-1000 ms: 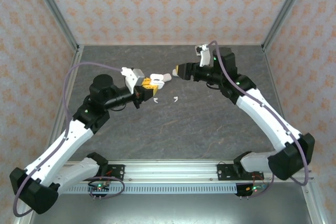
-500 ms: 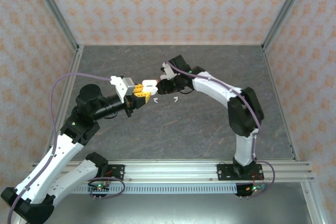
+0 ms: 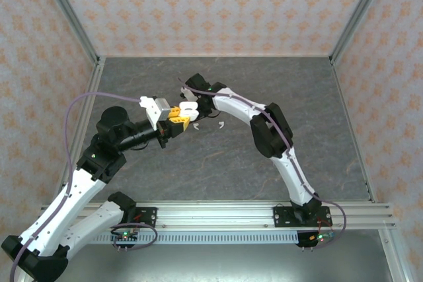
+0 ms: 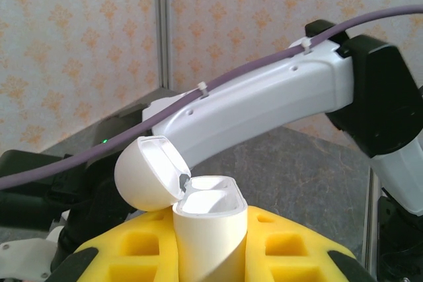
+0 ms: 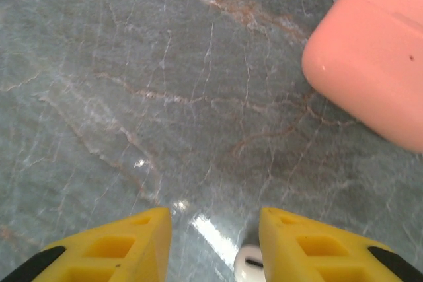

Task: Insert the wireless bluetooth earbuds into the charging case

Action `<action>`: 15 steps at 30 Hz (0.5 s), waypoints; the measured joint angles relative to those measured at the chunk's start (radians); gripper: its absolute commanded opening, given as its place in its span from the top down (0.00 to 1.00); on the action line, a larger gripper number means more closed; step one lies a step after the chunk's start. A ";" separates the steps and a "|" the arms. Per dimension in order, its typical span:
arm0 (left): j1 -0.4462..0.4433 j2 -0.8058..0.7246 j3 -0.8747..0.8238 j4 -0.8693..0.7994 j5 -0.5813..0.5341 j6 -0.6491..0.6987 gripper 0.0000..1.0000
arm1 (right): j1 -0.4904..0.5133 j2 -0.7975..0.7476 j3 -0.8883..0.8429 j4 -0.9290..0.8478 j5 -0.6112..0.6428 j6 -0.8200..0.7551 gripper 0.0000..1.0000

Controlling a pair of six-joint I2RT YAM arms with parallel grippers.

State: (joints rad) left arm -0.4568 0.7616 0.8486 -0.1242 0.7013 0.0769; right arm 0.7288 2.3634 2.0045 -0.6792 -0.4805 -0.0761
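My left gripper (image 4: 210,255) is shut on a white charging case (image 4: 210,229), which it holds upright. The case's lid (image 4: 149,173) is hinged back and both sockets are empty. In the top view the case (image 3: 190,107) hangs above the table's middle, with my right arm's wrist (image 3: 198,86) just behind it. My right gripper (image 5: 215,219) points down at the table with its jaws apart. One white earbud (image 5: 250,265) lies on the table between them, against the right finger (image 5: 310,242). One more white earbud lies just in front of the case.
A salmon-pink case (image 5: 370,57) lies shut on the grey stone table (image 5: 165,64), ahead and to the right of my right gripper. My right forearm (image 4: 264,104) crosses close behind the held case. Patterned walls enclose the table on three sides.
My right arm has swung left, from beside the case to behind it, and turned its gripper down at the table with the jaws narrowing. My left arm drew back slightly, still holding the case.
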 measured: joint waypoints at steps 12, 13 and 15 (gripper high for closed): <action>0.000 0.000 0.000 -0.006 -0.003 0.001 1.00 | 0.016 0.069 0.070 -0.088 0.040 -0.056 0.66; 0.000 0.000 0.000 -0.008 -0.003 0.001 1.00 | 0.016 0.068 0.069 -0.092 0.041 -0.060 0.66; 0.000 0.000 0.000 -0.013 -0.004 0.002 1.00 | 0.016 0.063 0.059 -0.091 0.044 -0.069 0.66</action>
State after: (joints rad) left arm -0.4568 0.7620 0.8486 -0.1375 0.6975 0.0784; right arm 0.7448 2.4260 2.0636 -0.7704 -0.4366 -0.1452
